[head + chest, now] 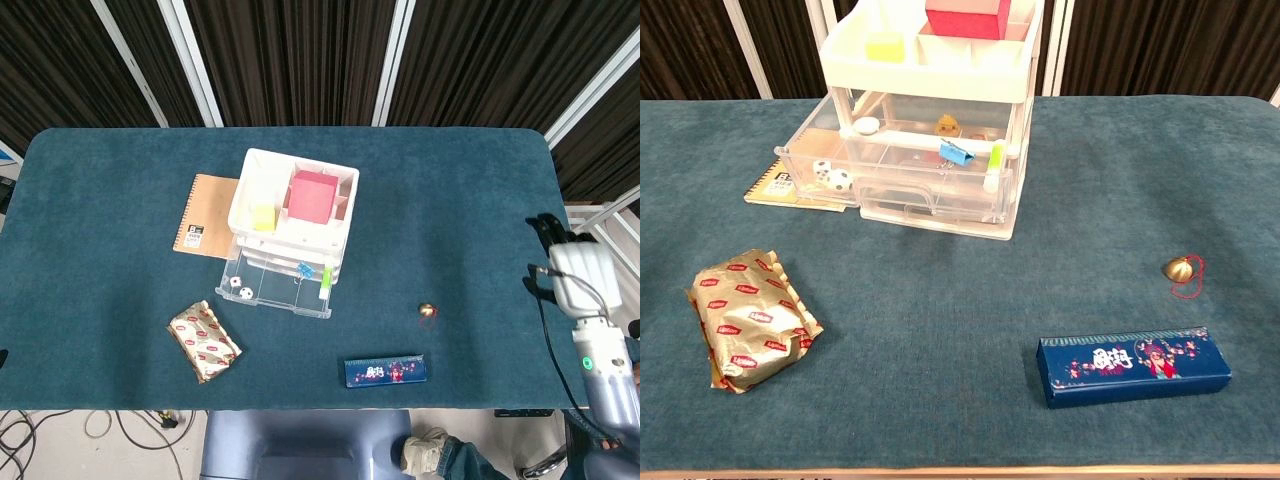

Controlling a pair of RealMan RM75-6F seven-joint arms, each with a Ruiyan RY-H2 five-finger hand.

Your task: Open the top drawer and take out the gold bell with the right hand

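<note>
Bell [1181, 268] lies on table cloth [120, 200], right of open top drawer [840, 170] (task looks done, we judge). Right hand [572, 270] at table edge, holding nothing, fingers apart; next: park arm.

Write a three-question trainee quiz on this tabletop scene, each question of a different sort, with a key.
1. True or false: the gold bell lies on the table, outside the drawer.
2. Which lies nearest the bell? A) foil packet B) blue box C) notebook
3. Fill in: the top drawer stands ____.

Key: 1 true; 2 B, the blue box; 3 open. The right hand has its fingers apart and holds nothing.
</note>
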